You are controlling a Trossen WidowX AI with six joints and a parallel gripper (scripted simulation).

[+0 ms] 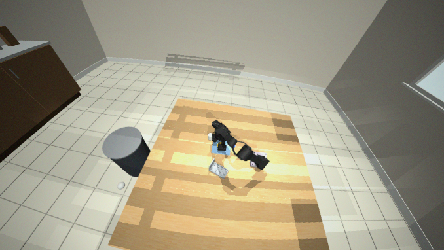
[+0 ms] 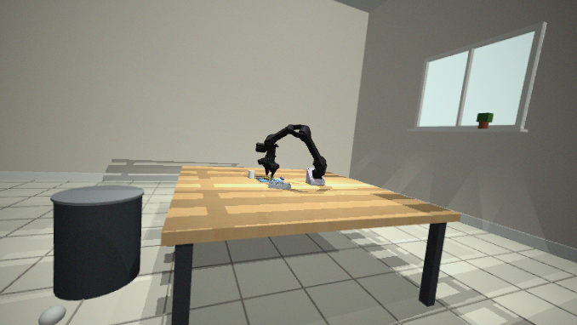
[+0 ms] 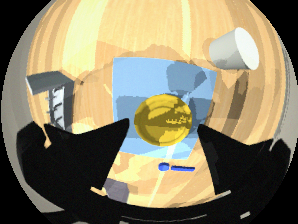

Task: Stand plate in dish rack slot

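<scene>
Yellow in finish, the plate (image 2: 267, 178) (image 3: 163, 120) lay flat on a blue mat (image 1: 215, 151) (image 2: 261, 180) (image 3: 142, 75) on the table (image 1: 229, 216) (image 2: 298, 213) (image 3: 100, 30). The gripper (image 1: 221, 146) (image 2: 270, 176) (image 3: 164, 125) stood wide, fingers pointing down, nothing held between them. The dish rack (image 1: 218, 169) (image 2: 279, 185) (image 3: 59, 106) stood near the mat, apart from the plate. A white cup (image 1: 210, 137) (image 2: 251, 174) (image 3: 231, 50) was noted beyond another mat corner.
</scene>
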